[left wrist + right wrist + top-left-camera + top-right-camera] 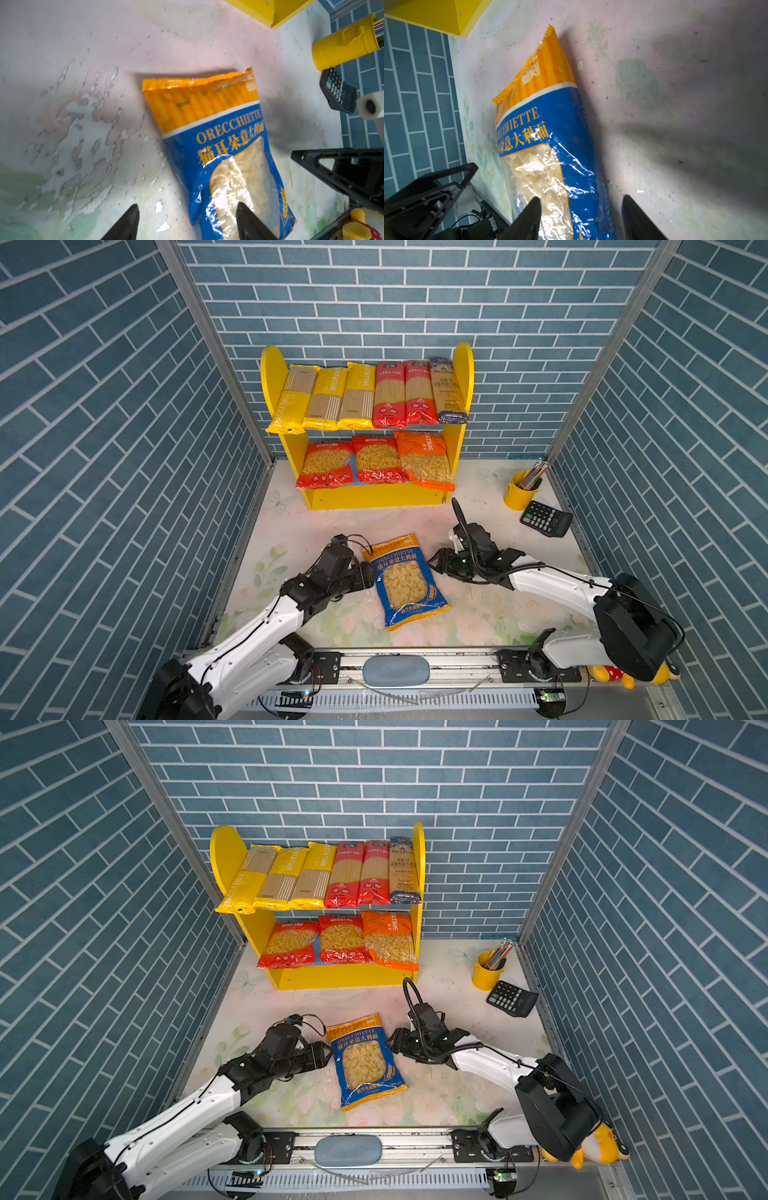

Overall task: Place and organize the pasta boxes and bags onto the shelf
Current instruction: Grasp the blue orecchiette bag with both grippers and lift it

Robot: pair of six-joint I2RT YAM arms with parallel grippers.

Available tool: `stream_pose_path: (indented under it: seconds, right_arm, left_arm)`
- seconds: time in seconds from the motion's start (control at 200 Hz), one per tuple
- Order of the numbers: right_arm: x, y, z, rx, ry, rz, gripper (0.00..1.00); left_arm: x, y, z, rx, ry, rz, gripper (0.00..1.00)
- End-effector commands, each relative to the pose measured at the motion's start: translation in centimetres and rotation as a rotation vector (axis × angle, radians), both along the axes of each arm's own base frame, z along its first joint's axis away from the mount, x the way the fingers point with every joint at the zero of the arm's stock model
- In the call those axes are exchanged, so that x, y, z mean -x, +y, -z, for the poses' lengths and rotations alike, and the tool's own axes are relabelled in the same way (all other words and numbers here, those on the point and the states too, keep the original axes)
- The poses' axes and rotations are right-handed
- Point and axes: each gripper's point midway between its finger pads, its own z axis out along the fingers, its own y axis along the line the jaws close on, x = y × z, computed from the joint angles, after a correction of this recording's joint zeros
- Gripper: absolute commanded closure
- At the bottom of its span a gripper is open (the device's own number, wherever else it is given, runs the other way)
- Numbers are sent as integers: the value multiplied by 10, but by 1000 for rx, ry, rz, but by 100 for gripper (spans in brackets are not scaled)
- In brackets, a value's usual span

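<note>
Floral worktop (490, 614) w/ blue-brick walls (415, 290): blue orecchiette bag (405, 583) lies flat btwn L pincer (370, 574) & R pincer (433, 562), both agape & empty; nine other packs (357, 398) fill shelf (274, 377) at rear, six upper, three lower

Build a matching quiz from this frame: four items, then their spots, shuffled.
Items
1. blue orecchiette bag
2. three yellow spaghetti packs
3. orange short-pasta bag
4. calculator

Spots
A. lower tier of the shelf, right end
B. on the table, next to the yellow pencil cup
C. flat on the table, in front of the shelf
D. upper tier, left part

Pairs: 1-C, 2-D, 3-A, 4-B
</note>
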Motion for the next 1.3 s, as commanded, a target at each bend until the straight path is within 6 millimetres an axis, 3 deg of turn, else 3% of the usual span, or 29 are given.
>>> stream_pose_path:
  seconds: [0.0,0.14,0.35,0.695,0.88,1.055,1.175,1.295]
  right_arm:
    - [-2,10,-2,16,-16,-90,33]
    - [-6,18,10,17,18,-99,31]
    - [-7,25,18,-20,50,-87,32]
    - [-7,38,22,-93,80,-80,41]
    - [-4,41,25,-118,85,-73,49]
    - [-1,44,29,-129,100,-82,55]
    - [1,37,35,-80,103,-80,40]
    - [2,20,45,35,101,-84,35]
  left_arm:
    - [11,0,5,50,17,-47,23]
    - [14,-5,15,54,37,-40,23]
    - [13,-29,23,54,56,24,24]
    - [-2,-48,27,99,23,27,28]
    - [-6,-56,33,102,31,41,33]
    - [-8,-60,39,108,36,47,47]
    - [-9,-59,41,101,37,44,53]
    - [-9,-55,39,81,26,44,58]
